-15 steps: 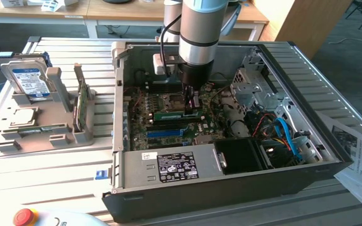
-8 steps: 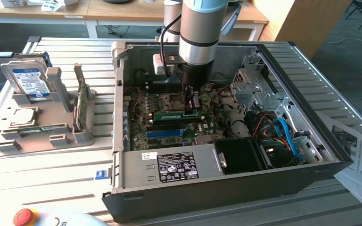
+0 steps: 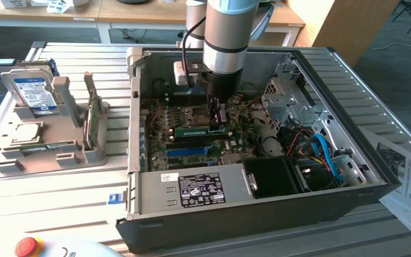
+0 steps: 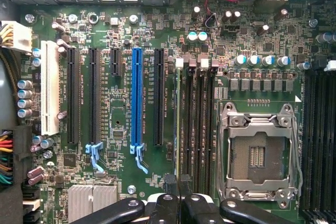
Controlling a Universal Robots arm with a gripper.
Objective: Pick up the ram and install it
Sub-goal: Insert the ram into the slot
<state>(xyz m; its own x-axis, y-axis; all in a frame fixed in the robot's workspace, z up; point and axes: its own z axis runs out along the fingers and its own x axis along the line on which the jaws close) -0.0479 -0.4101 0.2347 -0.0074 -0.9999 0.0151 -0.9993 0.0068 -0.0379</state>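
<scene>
Where the gripper pinches it, jaws all but closed on its upper edge, the ram stands on edge along the memory slots, between a black expansion slot and the socket. Seated or not: cannot tell. Motherboard inside open case.

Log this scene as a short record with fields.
gripper: lowered inside the open computer case, over the motherboard
ram: standing on edge in a black slot, between the blue slot and the CPU socket
fingers: shut on the ram's upper edge
rack, the exterior view's left: holds a hard drive and a green card
</scene>
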